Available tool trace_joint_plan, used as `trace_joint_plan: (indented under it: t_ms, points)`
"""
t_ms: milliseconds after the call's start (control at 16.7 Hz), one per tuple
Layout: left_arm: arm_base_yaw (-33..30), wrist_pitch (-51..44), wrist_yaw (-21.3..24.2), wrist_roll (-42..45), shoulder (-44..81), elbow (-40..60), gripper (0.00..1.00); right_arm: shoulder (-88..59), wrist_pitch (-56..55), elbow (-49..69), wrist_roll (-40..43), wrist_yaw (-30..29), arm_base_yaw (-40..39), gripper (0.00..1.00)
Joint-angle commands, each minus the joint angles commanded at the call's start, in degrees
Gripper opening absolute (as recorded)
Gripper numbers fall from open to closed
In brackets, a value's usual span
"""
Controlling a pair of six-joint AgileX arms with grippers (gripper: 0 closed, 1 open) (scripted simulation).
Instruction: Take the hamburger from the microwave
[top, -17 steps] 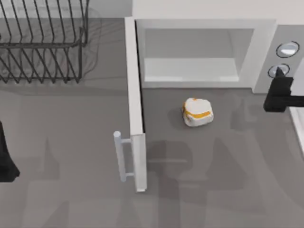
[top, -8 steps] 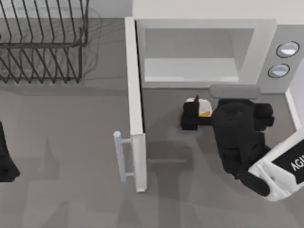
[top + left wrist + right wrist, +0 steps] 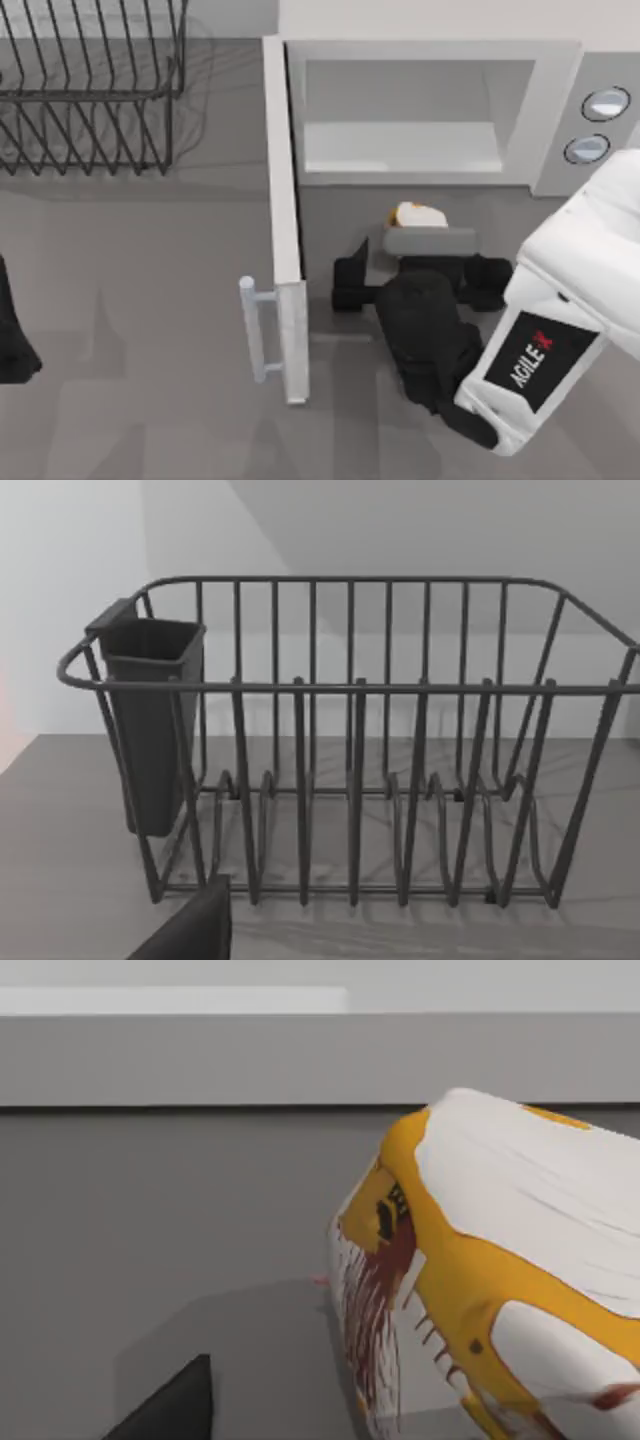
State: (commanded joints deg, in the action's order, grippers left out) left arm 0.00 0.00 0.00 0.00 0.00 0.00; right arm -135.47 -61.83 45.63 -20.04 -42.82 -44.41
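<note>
The white microwave (image 3: 556, 100) stands at the back with its door (image 3: 283, 190) swung wide toward the front, and its pale cavity is bare. The hamburger (image 3: 418, 214), whitish with an orange band, lies on the table just in front of the cavity, half hidden under my right arm. My right gripper (image 3: 418, 272) hangs low over it and is open, its dark fingers (image 3: 350, 283) spread to either side. In the right wrist view the hamburger (image 3: 500, 1280) looms close, with one finger (image 3: 170, 1410) off to its side. My left gripper (image 3: 12, 340) is parked open at the table's left edge.
A dark wire dish rack (image 3: 90, 90) stands at the back left, and its cutlery cup (image 3: 150, 720) shows in the left wrist view. The door's bar handle (image 3: 255, 330) juts out toward the left. Bare grey table (image 3: 130, 420) lies left of the door.
My right arm has swung in from the right edge and come down over the hamburger, then shifted toward the front. The hamburger has stayed where it lay. The left arm is still.
</note>
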Motion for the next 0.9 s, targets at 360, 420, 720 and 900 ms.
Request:
trace_joint_plan:
  t_ms: [360,420,720,900]
  points:
    - [0.00,0.00,0.00,0.00,0.00,0.00,1.00,2.44,0.04,0.84,2.26,-0.63,0.43,1.00]
    - [0.00,0.00,0.00,0.00,0.00,0.00,1.00,1.84,0.36,1.58,2.39,-0.31,0.76,1.00]
    - [0.00,0.00,0.00,0.00,0.00,0.00,1.00,-5.49,5.14,14.12,4.28,4.33,5.59,1.00]
    - [0.00,0.00,0.00,0.00,0.00,0.00,1.00,-10.72,9.25,25.03,5.88,8.23,9.65,1.00]
